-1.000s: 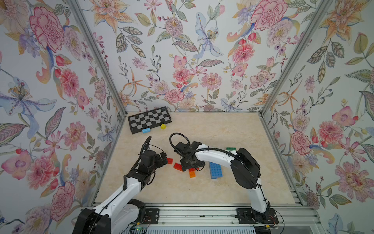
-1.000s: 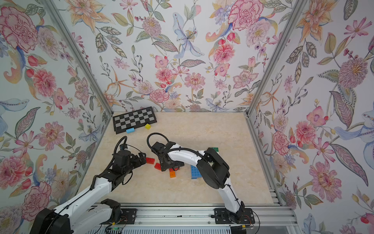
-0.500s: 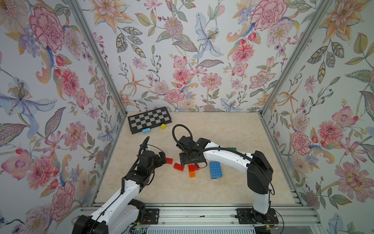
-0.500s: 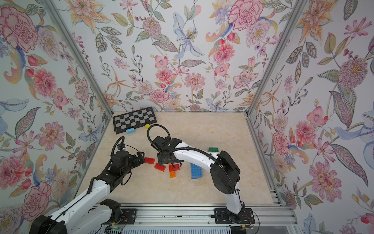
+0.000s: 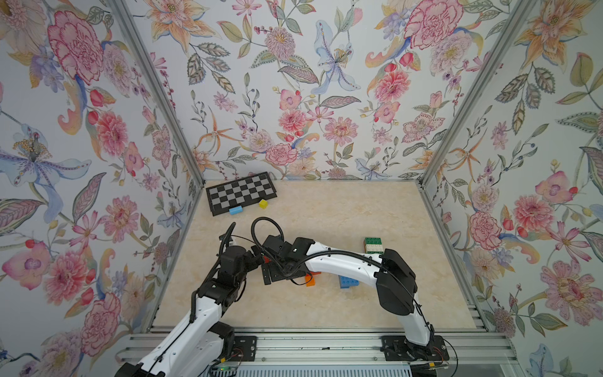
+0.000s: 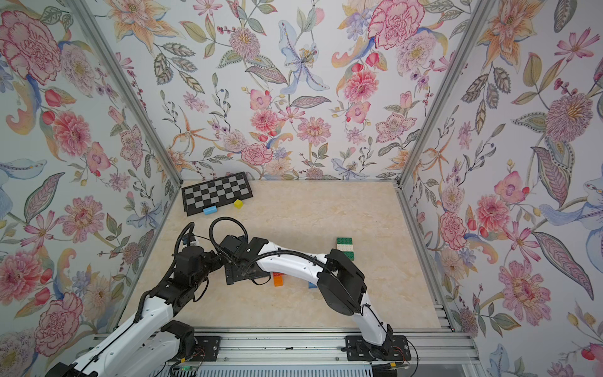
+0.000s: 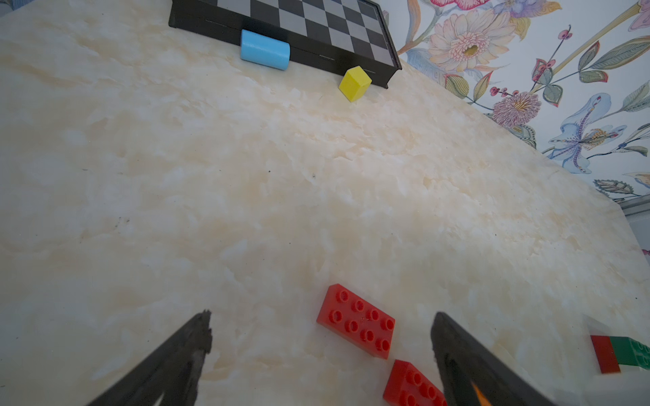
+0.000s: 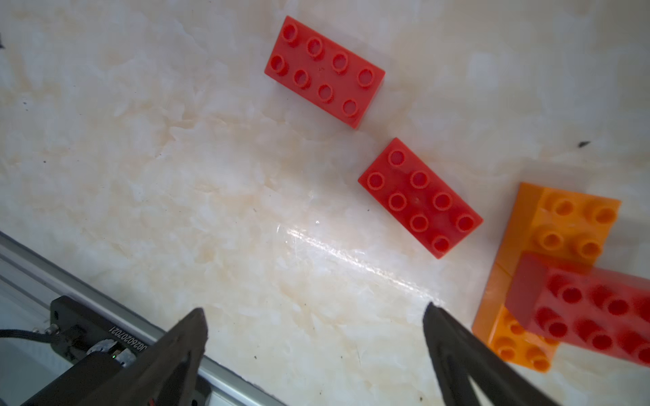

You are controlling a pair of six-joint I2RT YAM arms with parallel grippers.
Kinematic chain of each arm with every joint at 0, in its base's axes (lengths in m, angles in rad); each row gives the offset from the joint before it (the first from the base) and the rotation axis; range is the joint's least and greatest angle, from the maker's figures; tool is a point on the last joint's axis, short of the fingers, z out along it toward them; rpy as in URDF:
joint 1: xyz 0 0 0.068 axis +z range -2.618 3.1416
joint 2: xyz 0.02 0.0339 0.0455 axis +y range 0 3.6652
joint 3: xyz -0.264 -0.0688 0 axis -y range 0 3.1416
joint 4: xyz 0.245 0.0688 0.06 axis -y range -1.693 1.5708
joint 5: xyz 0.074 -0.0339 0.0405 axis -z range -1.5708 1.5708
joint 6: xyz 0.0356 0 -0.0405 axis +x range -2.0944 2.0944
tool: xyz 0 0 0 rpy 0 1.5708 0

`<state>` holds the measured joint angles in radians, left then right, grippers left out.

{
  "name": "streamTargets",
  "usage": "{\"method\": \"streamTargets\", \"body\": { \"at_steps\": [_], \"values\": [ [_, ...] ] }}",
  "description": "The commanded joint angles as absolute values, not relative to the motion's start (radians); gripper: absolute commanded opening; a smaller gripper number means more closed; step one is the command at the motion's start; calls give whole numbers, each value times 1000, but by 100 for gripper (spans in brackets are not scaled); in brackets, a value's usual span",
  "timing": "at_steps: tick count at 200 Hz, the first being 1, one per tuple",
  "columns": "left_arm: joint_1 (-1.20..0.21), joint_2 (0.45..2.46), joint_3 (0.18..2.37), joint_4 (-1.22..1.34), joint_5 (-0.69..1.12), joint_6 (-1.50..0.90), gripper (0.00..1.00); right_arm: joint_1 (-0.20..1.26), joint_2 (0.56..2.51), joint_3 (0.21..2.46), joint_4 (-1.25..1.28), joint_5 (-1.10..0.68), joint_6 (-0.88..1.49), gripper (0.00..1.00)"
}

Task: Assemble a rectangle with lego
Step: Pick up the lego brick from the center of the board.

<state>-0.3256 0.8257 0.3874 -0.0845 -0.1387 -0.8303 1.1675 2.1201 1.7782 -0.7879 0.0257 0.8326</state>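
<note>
Right claw (image 8: 314,313) hangs released over the desk (image 8: 176,175), fingers spread wide and nothing between them. Left claw (image 7: 322,316) is released and empty too.

Writing first: from the right wrist I see one row of white characters on a black plate (image 8: 88,327), which sits on the metal rail at the desk's front edge. It is upside down and looks like a serial number, mostly digits, but I can't read it with any confidence.

The first red brick (image 8: 323,70) and second red brick (image 8: 420,198) lie flat with studs up, each two by four. They are apart, one following the other, with their long axes close to parallel but not quite. Just past the second are two orange bricks (image 8: 562,228), end to end, also studs up. A third red brick (image 8: 580,309) is stacked on them, with its long axis lying crosswise to the orange ones, so orange studs show on both sides. From the left wrist, the first red brick lies on the desk just beyond that claw's open fingertips.

In both top views the arms cover the red bricks, around the desk's middle and toward its left. The blue brick (image 5: 347,282) peeks out under the right arm, nearer the front edge. A green brick (image 5: 373,241) and a white brick (image 5: 374,248) touch each other near the right edge.
</note>
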Motion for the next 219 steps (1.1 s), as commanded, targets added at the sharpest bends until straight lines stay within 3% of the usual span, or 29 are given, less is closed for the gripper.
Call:
{"method": "streamTargets", "body": {
  "at_steps": [1,91,219],
  "values": [
    [-313,808,367,-105,-173,-848,99,1158,2144,1764,-801,14,886,100],
    [-314,801,372,-111,-198,-842,99,1121,2215,1747,-799,47,931,100],
    [-312,815,361,-104,-204,-831,99,1081,2373,1932,-799,62,835,96]
  ]
}}
